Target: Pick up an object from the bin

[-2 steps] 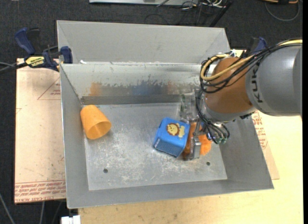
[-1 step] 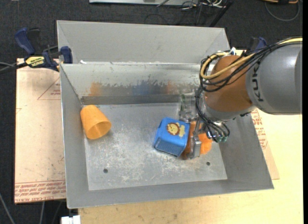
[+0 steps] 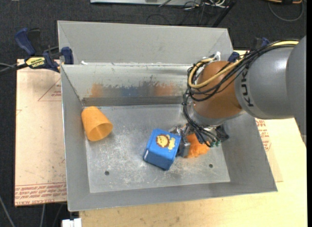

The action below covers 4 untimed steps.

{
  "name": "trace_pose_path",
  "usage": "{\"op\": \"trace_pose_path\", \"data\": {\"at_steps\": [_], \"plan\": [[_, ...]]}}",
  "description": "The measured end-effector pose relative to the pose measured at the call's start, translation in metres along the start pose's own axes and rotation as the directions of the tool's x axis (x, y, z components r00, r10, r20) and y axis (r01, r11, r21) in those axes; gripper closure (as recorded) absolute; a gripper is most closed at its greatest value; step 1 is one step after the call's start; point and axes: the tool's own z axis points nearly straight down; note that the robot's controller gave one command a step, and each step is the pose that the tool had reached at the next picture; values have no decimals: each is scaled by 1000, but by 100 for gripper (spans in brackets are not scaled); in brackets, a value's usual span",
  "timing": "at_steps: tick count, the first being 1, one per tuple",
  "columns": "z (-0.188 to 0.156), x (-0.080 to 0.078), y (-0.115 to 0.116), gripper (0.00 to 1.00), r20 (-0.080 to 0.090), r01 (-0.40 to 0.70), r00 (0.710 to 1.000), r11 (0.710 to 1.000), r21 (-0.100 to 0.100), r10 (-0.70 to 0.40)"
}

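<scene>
Arm [image 3: 253, 89] above bin [image 3: 126, 177]: blue block [image 3: 160, 150], orange cup [image 3: 96, 123], orange lump [image 3: 197, 149].

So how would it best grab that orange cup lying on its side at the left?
Probably from straight above, pinching across the orange cup at mid-body, square to its long axis. It lies on its side, alone at the left of the bin, with room on both flanks.
</scene>
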Motion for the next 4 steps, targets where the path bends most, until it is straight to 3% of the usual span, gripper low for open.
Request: {"op": "trace_pose_path", "data": {"at_steps": [1,2,3,4], "plan": [[0,0,0,100,0,0,1000,1000,0,0],[-27,3,2,100,-2,12,1000,1000,-1,-12],[-83,16,5,100,-4,14,1000,1000,-2,-14],[-144,12,-9,100,-2,20,1000,1000,-2,-20]]}}
